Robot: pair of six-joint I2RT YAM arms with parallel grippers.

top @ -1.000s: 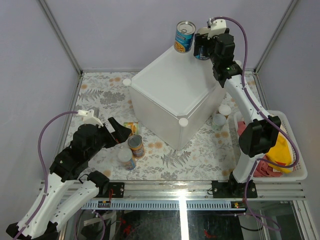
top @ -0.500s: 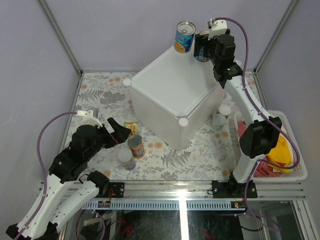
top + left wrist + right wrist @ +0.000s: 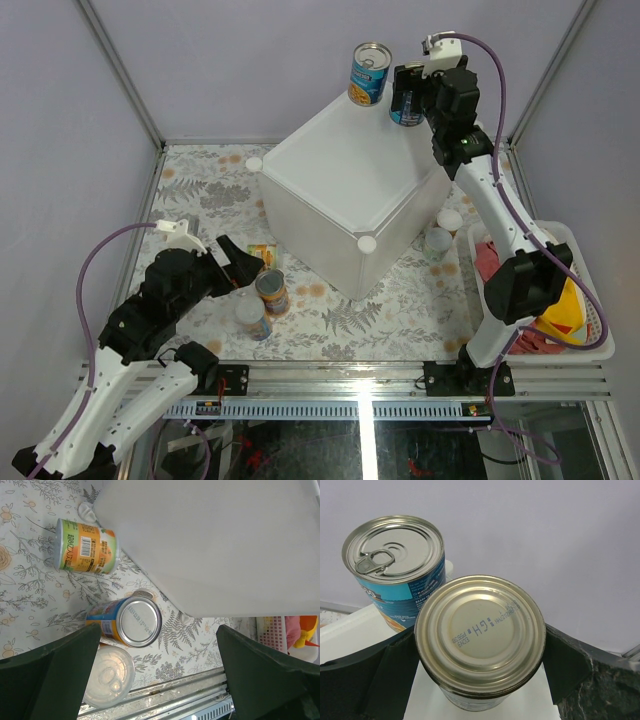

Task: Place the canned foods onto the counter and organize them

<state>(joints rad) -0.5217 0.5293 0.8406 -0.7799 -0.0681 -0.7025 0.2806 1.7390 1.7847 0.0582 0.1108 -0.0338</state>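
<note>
The right hand (image 3: 408, 97) is spread apart astride a silver-topped can (image 3: 480, 640), which stands at the far corner of the white counter (image 3: 340, 190), just beside a blue can (image 3: 395, 555) with a pull ring. The left hand (image 3: 240, 262) hangs wide apart and empty over the flowered mat (image 3: 200, 180). Below it are an orange can (image 3: 87, 547) lying on its side, an upright blue-labelled can (image 3: 132, 622) and a white-lidded can (image 3: 107, 677).

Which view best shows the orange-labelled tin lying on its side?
Left wrist: the orange-labelled cylindrical tin is whole, barcode visible. Top view shows only a sliver by the left tool; right wrist shows nothing of it.
</note>
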